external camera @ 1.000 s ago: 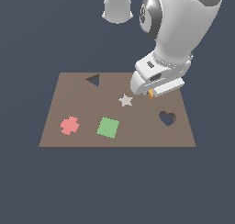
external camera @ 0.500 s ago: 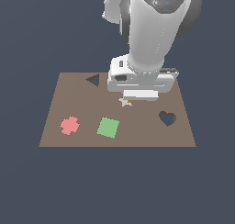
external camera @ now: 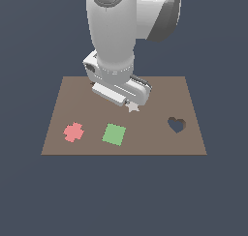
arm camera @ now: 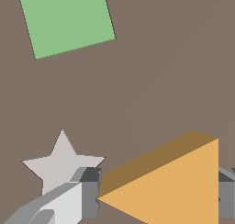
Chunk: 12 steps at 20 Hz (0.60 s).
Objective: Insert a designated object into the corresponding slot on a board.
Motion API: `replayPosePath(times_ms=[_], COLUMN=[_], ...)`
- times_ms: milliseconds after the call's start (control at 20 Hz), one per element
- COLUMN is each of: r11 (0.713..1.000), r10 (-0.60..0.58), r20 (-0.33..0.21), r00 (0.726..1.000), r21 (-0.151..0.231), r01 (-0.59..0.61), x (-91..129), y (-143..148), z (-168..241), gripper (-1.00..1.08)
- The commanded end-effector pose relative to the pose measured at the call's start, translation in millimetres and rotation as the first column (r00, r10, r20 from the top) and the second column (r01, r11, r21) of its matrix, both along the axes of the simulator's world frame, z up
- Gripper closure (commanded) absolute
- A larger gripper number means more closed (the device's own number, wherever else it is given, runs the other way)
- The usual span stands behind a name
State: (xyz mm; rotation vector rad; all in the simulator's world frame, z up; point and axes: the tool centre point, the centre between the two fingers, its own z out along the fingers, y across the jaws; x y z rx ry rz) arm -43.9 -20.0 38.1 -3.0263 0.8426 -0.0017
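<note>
Gripping status: the hand (arm camera: 158, 198) is pinching the orange triangular block (arm camera: 174, 191), one finger (arm camera: 69, 202) at its pointed tip and the other at its flat end, as the wrist view shows.
Block location: held up off the brown board (external camera: 160, 92), not resting on it; in the exterior view the arm hides it completely.
Arm: the big white arm (external camera: 116, 41) stands over the middle of the board's far half, its wrist low above the wood.
Triangle slot: can't spot it in either view, the arm probably covers that bit, so no call on how close the block is.
Grey star (external camera: 132, 107): pokes out from under the wrist at about 5 o'clock from it; in the wrist view it sits just beside the tip-side finger.
Green square (external camera: 114, 134): near edge of the board, around 7 o'clock from the star.
Pink piece (external camera: 73, 132): at 9 o'clock from the green square, well apart.
Heart cutout (external camera: 177, 125): dark hole around 4 o'clock from the star, empty.
</note>
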Motion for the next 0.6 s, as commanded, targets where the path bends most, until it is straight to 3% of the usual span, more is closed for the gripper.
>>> replayPosePath(times_ms=[0,250,550], r11=[0.992,0.95,0.892], r10=[-0.125,-0.313,-0.452], r20=[0.0,0.0,-0.001], r00=[0.992,0.95,0.892], r21=[0.0,0.0,0.0], r01=[0.125,0.313,0.452], x=[-9,-29,-49], y=[-19,-46,-63], z=[1,2,2], gripper=[1.08,1.08,1.08])
